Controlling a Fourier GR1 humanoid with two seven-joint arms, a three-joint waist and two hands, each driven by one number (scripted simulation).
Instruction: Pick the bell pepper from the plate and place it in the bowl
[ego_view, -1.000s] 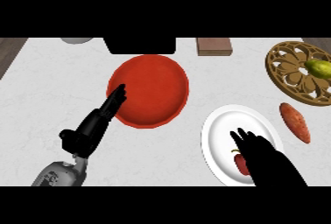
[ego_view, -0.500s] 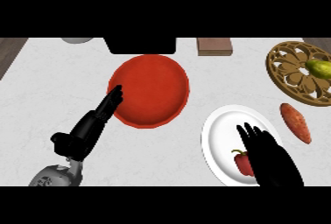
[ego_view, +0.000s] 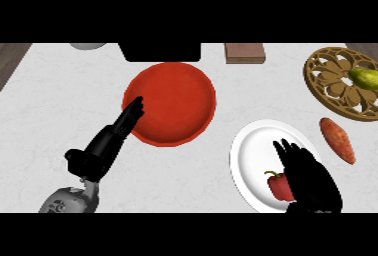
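White marble-look counter (ego_view: 52, 115), seen steeply from above; a dark box-like object (ego_view: 160, 51) and a brown block (ego_view: 244, 53) sit along the far edge. At the left, the left hand (ego_view: 103, 147) comes up from the near edge, fingers straight and together, tips just at the rim of the red bowl (ego_view: 171, 102); it holds nothing and looks at rest. The bowl stands mid-counter with nothing in it. Right of it, near the front, is the white plate (ego_view: 255, 147), and on its near part lies the red bell pepper (ego_view: 279, 185), green stem toward the left. The right hand (ego_view: 306, 175) hangs over the plate, fingers long and relaxed, pointing away, touching or just beside the pepper's right flank; not closed round it. Beyond the plate lies an orange sweet potato (ego_view: 337, 140), and far right a carved wooden trivet (ego_view: 336, 85) carrying a greenish fruit (ego_view: 363, 77). Judgement: the pick is in hand, grasp not yet made. Next, the right hand needs to shift left over the pepper, curl round it, lift, then carry it left and away to the bowl.
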